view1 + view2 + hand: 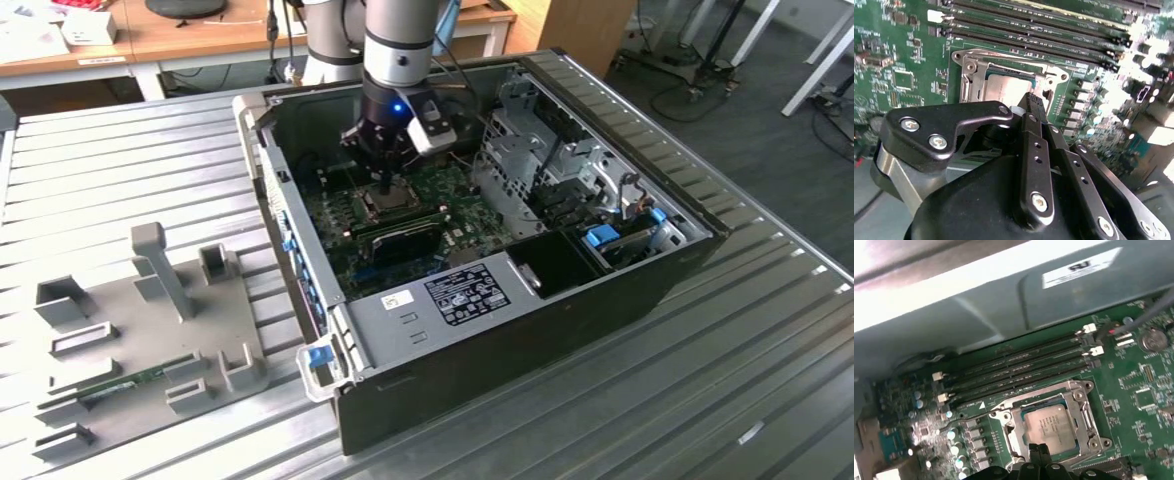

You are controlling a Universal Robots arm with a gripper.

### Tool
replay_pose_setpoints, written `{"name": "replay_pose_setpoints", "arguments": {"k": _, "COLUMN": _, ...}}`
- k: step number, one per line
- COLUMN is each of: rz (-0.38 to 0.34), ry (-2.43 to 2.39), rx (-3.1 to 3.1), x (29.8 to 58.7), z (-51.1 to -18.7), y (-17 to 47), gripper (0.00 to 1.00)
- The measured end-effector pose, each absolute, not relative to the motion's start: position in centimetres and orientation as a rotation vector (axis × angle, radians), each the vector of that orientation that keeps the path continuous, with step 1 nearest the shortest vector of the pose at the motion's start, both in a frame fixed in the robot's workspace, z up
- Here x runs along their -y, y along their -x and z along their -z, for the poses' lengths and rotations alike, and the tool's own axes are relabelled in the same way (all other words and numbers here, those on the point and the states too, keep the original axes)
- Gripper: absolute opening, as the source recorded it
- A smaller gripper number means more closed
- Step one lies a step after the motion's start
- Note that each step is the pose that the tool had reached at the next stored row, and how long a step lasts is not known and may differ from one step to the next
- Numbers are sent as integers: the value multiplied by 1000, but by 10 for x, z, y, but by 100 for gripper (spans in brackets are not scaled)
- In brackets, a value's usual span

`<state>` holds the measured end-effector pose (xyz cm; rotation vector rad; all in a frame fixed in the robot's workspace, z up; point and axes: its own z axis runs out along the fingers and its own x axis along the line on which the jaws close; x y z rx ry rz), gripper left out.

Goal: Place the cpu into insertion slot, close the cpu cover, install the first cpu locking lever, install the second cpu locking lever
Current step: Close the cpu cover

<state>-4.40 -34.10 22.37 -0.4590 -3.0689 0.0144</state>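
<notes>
Cpu (1050, 426) sits in the insertion slot (1023, 415), cpu cover (1086, 415) down around it.
Hand (1039, 451) is at the socket's edge, fingers pinched together, tips hiding that bit of frame, so contact's hard to judge.

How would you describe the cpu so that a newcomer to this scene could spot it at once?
Look inside the open computer case, on its green motherboard, just below the gripper. There, beside the long black memory slots, lies the cpu. It is the only flat square with a dull grey metal top, framed by the silvery cpu cover.
</notes>
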Motion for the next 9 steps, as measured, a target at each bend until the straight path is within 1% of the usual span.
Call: {"name": "replay_pose_setpoints", "arguments": {"k": 9, "rz": -18, "ry": 276, "rx": 3092, "x": 341, "z": -223, "y": 44, "gripper": 10}}
